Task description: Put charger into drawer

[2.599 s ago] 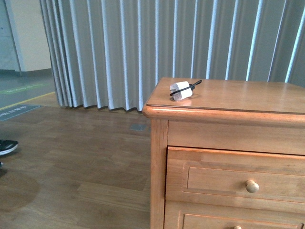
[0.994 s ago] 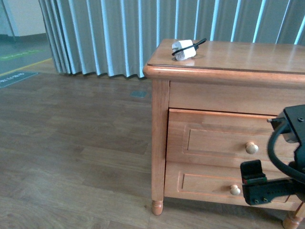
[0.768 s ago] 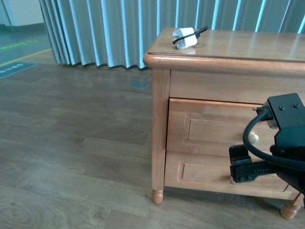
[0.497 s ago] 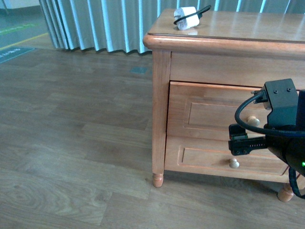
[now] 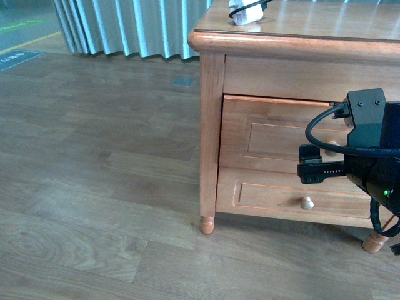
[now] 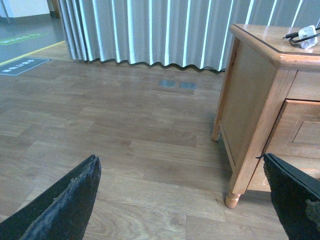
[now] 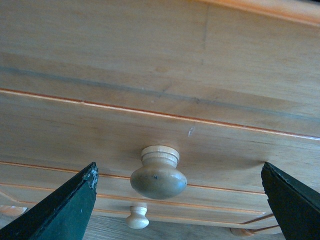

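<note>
Charger (image 5: 245,12): top edge of front view, on the cabinet worktop (image 5: 325,22)
Drawer (image 5: 275,140): right of centre; knob (image 7: 159,175) untouched
Right gripper (image 7: 178,172): spread apart; flanking knob
Left gripper (image 6: 180,160): spread apart; empty

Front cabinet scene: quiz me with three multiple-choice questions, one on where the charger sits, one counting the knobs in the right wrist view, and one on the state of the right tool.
1. Where is the charger?
A. on the cabinet top
B. on the floor
C. inside a drawer

2. How many knobs show in the right wrist view?
A. one
B. two
C. four

3. The right tool is:
A. open
B. shut on a knob
C. shut on the charger

Answers:
1 A: the charger lies near the cabinet top's front corner.
2 B: only the upper knob and the lower knob show.
3 A: its fingers are spread wide, clear of the upper knob.
</note>
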{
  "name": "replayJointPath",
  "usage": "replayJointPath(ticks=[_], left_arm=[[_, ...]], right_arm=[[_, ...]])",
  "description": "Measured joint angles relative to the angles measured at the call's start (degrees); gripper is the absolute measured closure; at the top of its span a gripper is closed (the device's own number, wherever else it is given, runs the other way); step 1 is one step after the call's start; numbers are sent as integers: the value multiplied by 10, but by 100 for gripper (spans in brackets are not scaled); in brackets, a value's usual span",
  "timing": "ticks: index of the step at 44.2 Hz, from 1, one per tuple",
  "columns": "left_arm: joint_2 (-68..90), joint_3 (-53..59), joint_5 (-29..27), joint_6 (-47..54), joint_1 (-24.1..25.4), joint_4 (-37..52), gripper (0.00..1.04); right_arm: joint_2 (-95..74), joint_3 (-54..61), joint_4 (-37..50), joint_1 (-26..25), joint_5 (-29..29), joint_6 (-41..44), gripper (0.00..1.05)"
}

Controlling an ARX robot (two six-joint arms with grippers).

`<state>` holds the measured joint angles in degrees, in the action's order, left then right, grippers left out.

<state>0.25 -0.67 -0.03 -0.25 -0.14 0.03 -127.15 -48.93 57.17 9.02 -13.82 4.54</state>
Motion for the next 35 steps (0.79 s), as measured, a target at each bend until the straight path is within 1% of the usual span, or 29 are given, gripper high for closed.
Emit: replayJointPath(ticks=[25,30,33,35], left_arm=[[0,0,0,0,0,0,6],[0,0,0,0,0,0,6],[0,0,0,0,0,0,6],[0,0,0,0,0,0,6]], right_arm=[[0,-9,-13,12,-5,-14,9],[0,-9,-13,12,-5,-14,18],[0,-9,-13,12,-6,-14,25],[0,-9,-12,13,-5,-14,32]])
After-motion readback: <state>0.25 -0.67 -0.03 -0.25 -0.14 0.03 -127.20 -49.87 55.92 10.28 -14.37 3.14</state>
